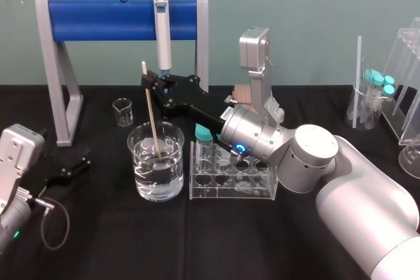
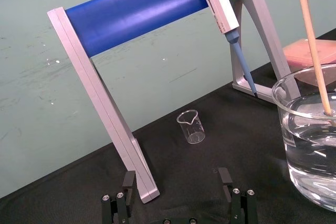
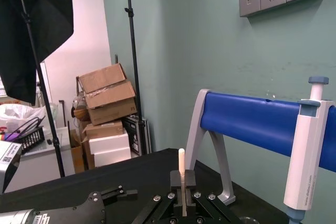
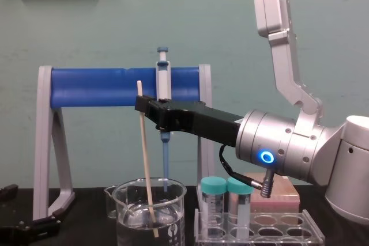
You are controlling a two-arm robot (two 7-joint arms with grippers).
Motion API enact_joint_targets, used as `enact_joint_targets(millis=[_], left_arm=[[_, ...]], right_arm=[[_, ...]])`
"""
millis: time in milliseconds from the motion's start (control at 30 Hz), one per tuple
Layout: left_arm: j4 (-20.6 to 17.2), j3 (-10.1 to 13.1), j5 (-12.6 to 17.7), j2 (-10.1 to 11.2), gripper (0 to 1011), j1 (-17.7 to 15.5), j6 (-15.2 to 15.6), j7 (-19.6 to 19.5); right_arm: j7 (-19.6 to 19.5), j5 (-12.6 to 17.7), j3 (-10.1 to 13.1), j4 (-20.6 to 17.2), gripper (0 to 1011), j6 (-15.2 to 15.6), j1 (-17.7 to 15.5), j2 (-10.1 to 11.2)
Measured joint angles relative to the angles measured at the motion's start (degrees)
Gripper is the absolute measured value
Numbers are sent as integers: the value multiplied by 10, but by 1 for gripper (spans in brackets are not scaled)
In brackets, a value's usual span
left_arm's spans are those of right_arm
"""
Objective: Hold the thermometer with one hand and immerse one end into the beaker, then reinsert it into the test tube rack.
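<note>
Fingers [image 4: 147,106] of the right gripper [image 1: 148,84] are closed on the thermometer [image 1: 153,122] near its upper end, above the beaker [image 1: 172,178]. Its long axis is held almost upright, slightly tilted, with the lower end immersed in the beaker's water. The test tube rack [image 1: 231,187] is set just beside the beaker, on the right arm's side. A lift clear of the rim and a sideways carry are judged necessary. The left gripper [image 1: 68,169] is parked, fingers spread, on the beaker's other side.

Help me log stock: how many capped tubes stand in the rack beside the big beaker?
2. One teal-capped tube and another beside it stand at the rack's left end, nearest the beaker. The right gripper's arm crosses over the rack, so more could be hidden.
</note>
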Motion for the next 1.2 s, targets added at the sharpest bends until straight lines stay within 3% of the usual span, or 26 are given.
enact_joint_targets(millis=[1200], left_arm=[[0,0,0,0,1004,0,0,0]], right_arm=[[0,0,0,0,38,0,0,0]])
